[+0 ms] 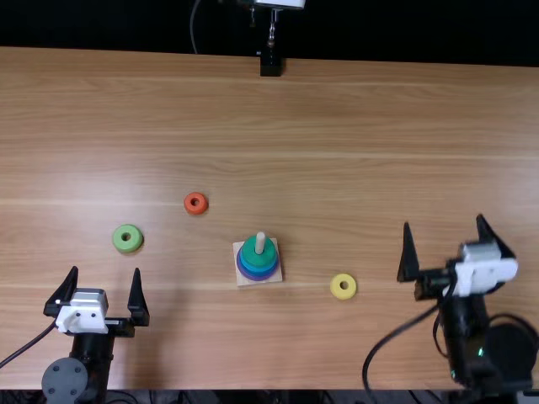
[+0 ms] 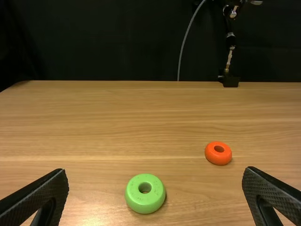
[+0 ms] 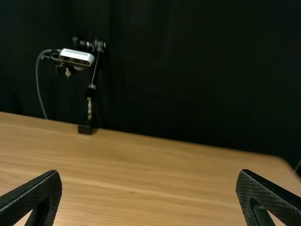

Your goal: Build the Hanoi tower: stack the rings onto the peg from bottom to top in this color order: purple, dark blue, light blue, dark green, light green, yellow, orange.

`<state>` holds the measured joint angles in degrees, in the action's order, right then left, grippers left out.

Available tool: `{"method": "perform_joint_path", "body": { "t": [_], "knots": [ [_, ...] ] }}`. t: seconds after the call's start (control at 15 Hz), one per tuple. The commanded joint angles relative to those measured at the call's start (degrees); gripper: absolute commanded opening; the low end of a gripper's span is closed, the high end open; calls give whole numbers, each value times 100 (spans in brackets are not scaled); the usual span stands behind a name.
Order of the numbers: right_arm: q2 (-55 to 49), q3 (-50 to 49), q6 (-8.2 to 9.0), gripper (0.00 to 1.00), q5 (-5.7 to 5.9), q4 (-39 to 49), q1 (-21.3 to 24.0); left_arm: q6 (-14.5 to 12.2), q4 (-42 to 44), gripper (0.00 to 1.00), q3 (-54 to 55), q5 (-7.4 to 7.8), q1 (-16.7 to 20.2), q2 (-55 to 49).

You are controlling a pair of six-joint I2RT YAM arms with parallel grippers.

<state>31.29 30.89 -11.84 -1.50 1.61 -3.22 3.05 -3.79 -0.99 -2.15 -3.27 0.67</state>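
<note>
Left gripper (image 1: 105, 271): spread wide, with nothing held. Right gripper (image 1: 444, 223): likewise spread wide and empty. Just ahead of the left gripper, light green ring (image 1: 129, 247); farther ahead and to its right, orange ring (image 1: 202, 207). Well to the right of the left gripper, between both grippers, square base (image 1: 278, 279) with upright peg (image 1: 260, 243), bearing dark green ring (image 1: 259, 257) uppermost, light blue ring (image 1: 259, 270) beneath, darker blue-purple rim lowest. Left of the right gripper, nearer the table's (image 1: 337, 151) near edge than its fingertips, yellow ring (image 1: 344, 295).
</note>
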Motion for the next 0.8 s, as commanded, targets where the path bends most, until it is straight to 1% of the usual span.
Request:
{"method": "perform_joint_path", "body": {
  "t": [0.0, 0.07, 0.2, 0.33, 0.4, 0.47, 0.53, 0.6, 0.67, 0.73],
  "knots": [
    [-844, -989, -715, 100, -40, 360, 41, -52, -85, 100, 99, -6, 54, -67],
    [-1468, -1551, -736, 100, -40, 561, 85, -52, -85, 100, 99, -6, 54, -67],
    [-2540, -2509, -736, 100, -30, 561, 120, -52, -85, 100, 99, -6, 54, -67],
    [-3129, -2975, -694, 100, 13, 519, 120, -52, -85, 100, 99, -6, 54, -67],
    [-3129, -3019, -652, 100, 65, 308, 111, -52, -85, 100, 99, -6, 54, -67],
    [-3129, -3010, -504, 100, 329, 23, 111, -52, -85, 100, 99, -6, 54, -67],
    [-3129, -3019, -272, 100, 540, -188, 111, -52, -85, 100, 99, -6, 54, -67],
    [-3129, -3028, -19, 100, 572, -568, 120, -52, -85, 100, 99, -6, 54, -67],
    [-3129, -3019, 182, 100, 561, -705, 120, -52, -85, 100, 99, -6, 54, -67],
    [-3129, -3019, 213, 100, 561, -705, 120, -52, -85, 100, 99, -6, 54, -67]
  ]
}}
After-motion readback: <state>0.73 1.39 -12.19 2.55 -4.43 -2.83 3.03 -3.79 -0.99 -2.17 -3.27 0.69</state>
